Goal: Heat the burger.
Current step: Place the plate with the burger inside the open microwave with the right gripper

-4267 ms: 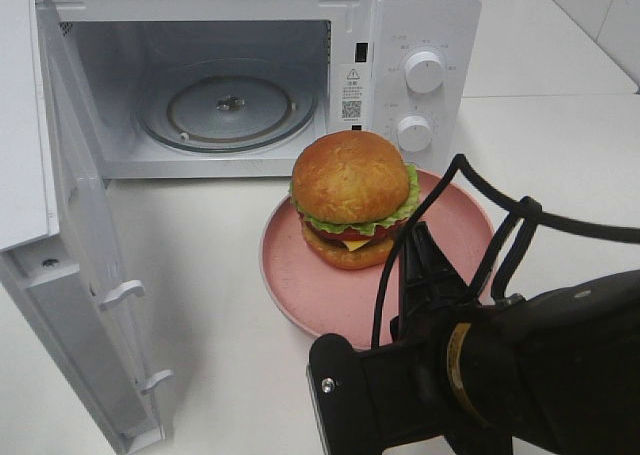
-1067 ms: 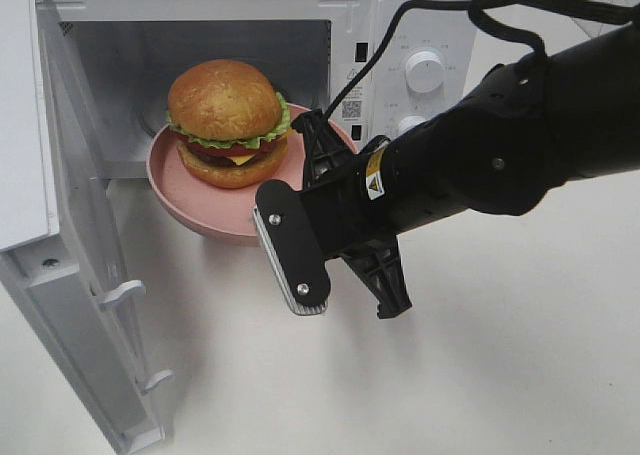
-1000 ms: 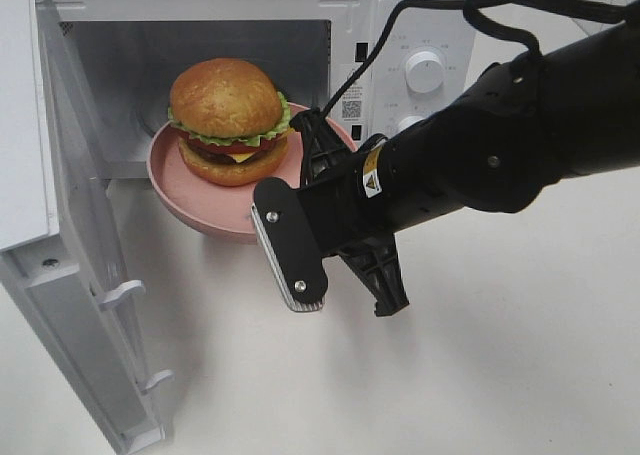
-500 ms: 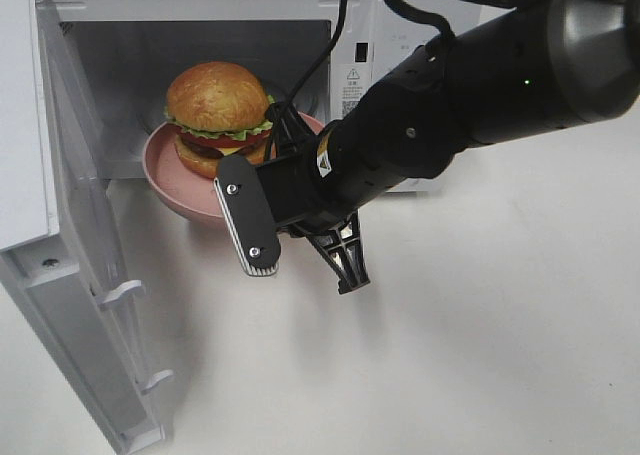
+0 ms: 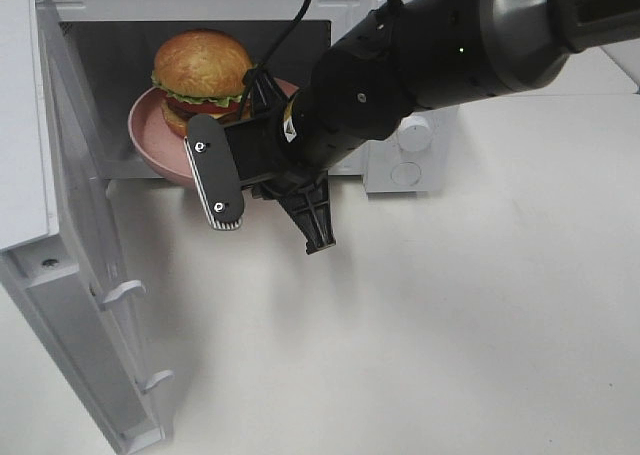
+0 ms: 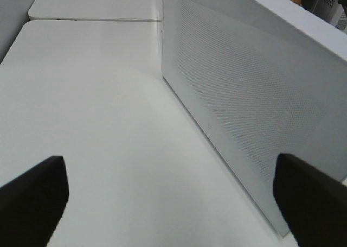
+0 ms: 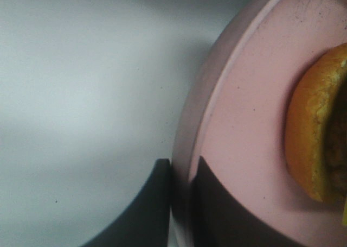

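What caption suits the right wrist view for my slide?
Right hand gripping the rim of the pink plate that carries the burger.

The burger (image 5: 203,63) is showing golden-brown bun, green lettuce and red tomato on the plate (image 5: 147,143), which is glowing pale pink, while the microwave (image 5: 440,155) and table (image 5: 450,325) are looking plain white, the door (image 6: 244,95) is wearing fine dotted mesh, and the right arm (image 5: 440,45) is gleaming black.

Cavity mouth: burger (image 5: 201,63), pink plate (image 5: 146,141) and right arm (image 5: 420,55) are filling it.
Left side: open door (image 5: 80,245) is blocking.
Table (image 5: 450,315): is lying free.
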Tool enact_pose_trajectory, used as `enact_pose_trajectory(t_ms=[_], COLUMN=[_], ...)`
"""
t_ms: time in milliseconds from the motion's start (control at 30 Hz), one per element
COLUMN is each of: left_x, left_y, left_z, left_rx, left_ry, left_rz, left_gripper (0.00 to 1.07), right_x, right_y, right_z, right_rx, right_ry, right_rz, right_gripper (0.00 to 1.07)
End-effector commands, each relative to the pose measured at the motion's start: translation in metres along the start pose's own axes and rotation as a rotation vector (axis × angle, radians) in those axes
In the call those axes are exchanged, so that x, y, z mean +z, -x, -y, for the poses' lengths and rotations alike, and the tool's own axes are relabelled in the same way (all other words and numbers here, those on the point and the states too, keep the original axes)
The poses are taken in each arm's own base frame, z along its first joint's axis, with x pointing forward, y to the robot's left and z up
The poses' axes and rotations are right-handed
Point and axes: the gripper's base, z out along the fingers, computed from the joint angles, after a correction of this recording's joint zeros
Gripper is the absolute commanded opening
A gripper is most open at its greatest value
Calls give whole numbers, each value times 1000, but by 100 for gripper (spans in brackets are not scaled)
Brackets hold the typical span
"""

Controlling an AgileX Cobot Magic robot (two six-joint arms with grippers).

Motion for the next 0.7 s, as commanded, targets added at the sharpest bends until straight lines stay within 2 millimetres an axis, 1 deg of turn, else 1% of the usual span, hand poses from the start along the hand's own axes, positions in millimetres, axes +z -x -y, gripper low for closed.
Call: enact_pose_trajectory(t_ms=[33, 100, 400, 533, 667, 700], left_x=[-1, -1, -1, -1, -1, -1], left_y=[0, 0, 0, 0, 0, 0], left_z=[1, 1, 1, 1, 1, 1], left_rx=[-6, -6, -6, -6, -6, -6], left_ry=[-4, -4, -3, -3, -3, -3], left_rz=[12, 12, 12, 12, 12, 12], left_gripper=[98, 98, 98, 98, 98, 98], right_x=[-3, 3, 14, 23, 27, 29], right_y=[3, 4, 6, 8, 9, 5], right_z=[15, 18, 30, 40, 47, 53], right_rx=[-6, 7, 23, 28, 46, 71], right_ry=[-75, -72, -85, -81, -89, -97], right_rz=[21, 19, 16, 1, -12, -23], right_gripper=[0, 0, 0, 0, 0, 0])
